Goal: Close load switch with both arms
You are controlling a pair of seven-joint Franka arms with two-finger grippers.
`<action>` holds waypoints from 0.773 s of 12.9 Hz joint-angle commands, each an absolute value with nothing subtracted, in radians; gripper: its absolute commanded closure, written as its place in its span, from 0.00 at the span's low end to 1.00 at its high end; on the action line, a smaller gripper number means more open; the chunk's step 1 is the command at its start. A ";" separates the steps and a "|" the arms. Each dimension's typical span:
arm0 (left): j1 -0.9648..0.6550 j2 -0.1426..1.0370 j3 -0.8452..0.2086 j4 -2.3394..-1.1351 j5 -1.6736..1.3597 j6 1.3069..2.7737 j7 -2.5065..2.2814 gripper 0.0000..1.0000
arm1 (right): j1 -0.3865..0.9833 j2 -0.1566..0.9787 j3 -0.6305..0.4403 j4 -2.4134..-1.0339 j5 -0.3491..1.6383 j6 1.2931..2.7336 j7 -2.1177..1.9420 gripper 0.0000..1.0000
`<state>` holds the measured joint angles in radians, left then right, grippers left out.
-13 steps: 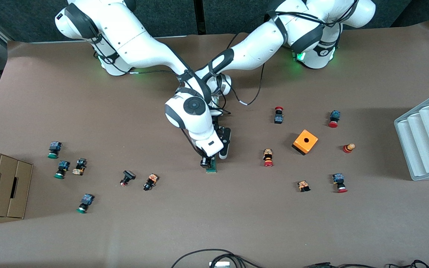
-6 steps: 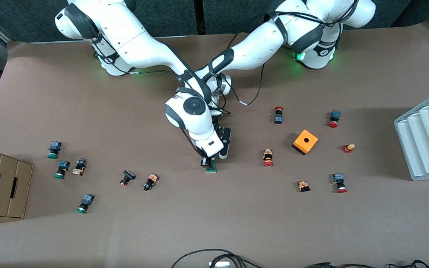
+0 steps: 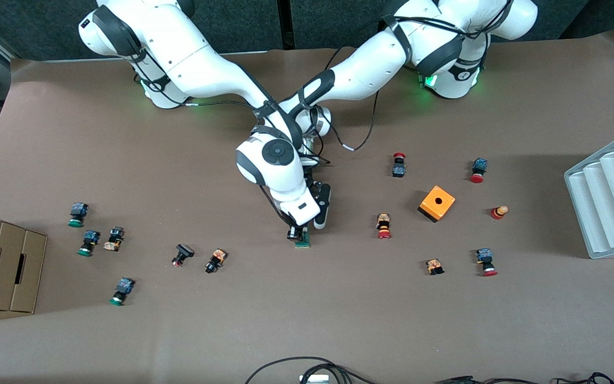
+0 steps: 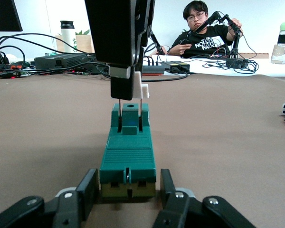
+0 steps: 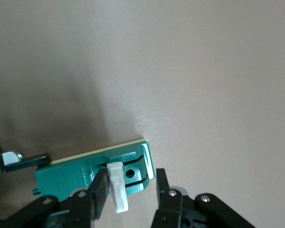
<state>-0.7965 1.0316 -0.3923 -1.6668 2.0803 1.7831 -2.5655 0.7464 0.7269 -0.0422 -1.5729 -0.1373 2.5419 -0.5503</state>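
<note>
1. Mid-tabletop (image 3: 339,320), the load switch (image 3: 302,242) lies flat.
2. Left gripper (image 4: 127,190) is clamped on the load switch's body.
3. Right gripper (image 5: 128,187), above, is closed on its white lever (image 5: 117,192).

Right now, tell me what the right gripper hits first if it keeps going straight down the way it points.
Most likely the load switch: the right gripper points down onto its white lever, with the table directly beneath.

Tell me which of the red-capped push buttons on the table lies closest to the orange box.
It's too close to call: three red-capped buttons with blocks attached sit about equally near the orange box; the bare one, toward the left arm's end of the table, is a little farther off.
</note>
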 commanded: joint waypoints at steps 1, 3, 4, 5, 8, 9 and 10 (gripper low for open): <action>-0.807 1.065 -0.382 -1.644 2.085 1.770 -2.580 0.41 | 0.736 0.771 -0.041 -1.517 -0.156 2.562 -0.557 0.52; -0.807 1.065 -0.382 -1.644 2.085 1.770 -2.580 0.41 | 0.738 0.788 -0.041 -1.499 -0.156 2.562 -0.555 0.52; -0.807 1.065 -0.382 -1.644 2.085 1.770 -2.580 0.41 | 0.738 0.790 -0.041 -1.497 -0.156 2.562 -0.555 0.52; -0.807 1.065 -0.382 -1.644 2.085 1.770 -2.582 0.41 | 0.736 0.790 -0.041 -1.497 -0.156 2.562 -0.555 0.52; -0.807 1.065 -0.382 -1.644 2.085 1.770 -2.580 0.41 | 0.736 0.790 -0.041 -1.496 -0.156 2.562 -0.555 0.52; -0.807 1.065 -0.382 -1.644 2.085 1.770 -2.580 0.41 | 0.736 0.790 -0.041 -1.496 -0.156 2.562 -0.555 0.52; -0.807 1.065 -0.382 -1.644 2.085 1.770 -2.580 0.41 | 0.736 0.790 -0.041 -1.496 -0.156 2.562 -0.555 0.52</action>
<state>-0.7967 1.0316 -0.3922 -1.6668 2.0803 1.7829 -2.5656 0.7458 0.7638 -0.0431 -1.5332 -0.1373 2.5435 -0.5512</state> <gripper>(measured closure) 0.410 0.520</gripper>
